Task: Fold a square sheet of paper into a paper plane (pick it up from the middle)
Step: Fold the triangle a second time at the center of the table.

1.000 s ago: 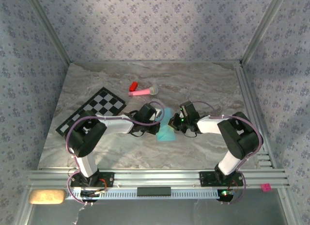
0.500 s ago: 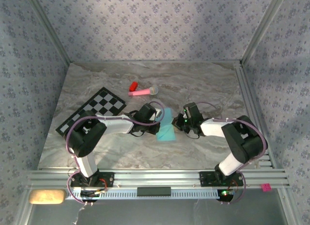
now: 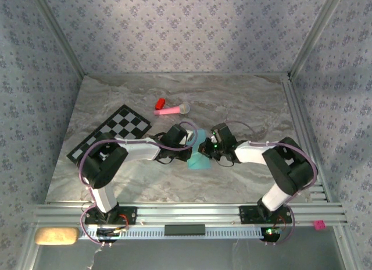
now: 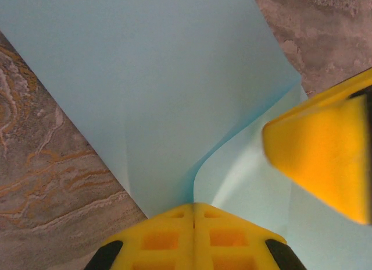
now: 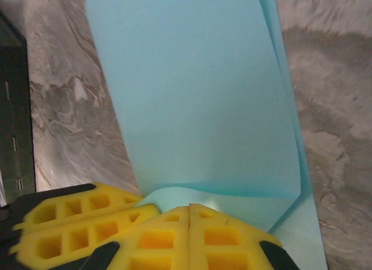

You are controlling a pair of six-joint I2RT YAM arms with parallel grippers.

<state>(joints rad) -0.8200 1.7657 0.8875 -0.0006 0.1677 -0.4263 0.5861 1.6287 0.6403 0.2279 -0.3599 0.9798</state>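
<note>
A grey marbled worktop (image 3: 250,101) sits inside walls papered with a small floral print, seen from above. Two white and black robot arms reach in from the near edge: the left arm (image 3: 125,148) and the right arm (image 3: 273,156) bend toward each other, and their ends nearly meet near the middle of the worktop. To the left, a black-and-white checkered mat (image 3: 110,136) lies flat at an angle, its near corner under the left arm's elbow. Between the two arm ends lies the light-blue sheet of paper (image 3: 199,160), partly folded, well apart from the mat. In the left wrist view, the yellow left fingers (image 4: 163,238) are pressed together with no gap, their tips right at the point where a curled upper flap of the sheet rises from the flat layer beneath. Whether a layer is caught between them cannot be told. One right finger sits just beside them on the paper, blurred. In the right wrist view, the yellow right fingers (image 5: 224,247) are likewise pressed together at the curved fold of the flap, with the left pair close beside them. Farther back on the worktop lies a pink stick toy (image 3: 168,110) with a pale rounded tip, and a small red block (image 3: 159,103) sits just beside its other end.
</note>
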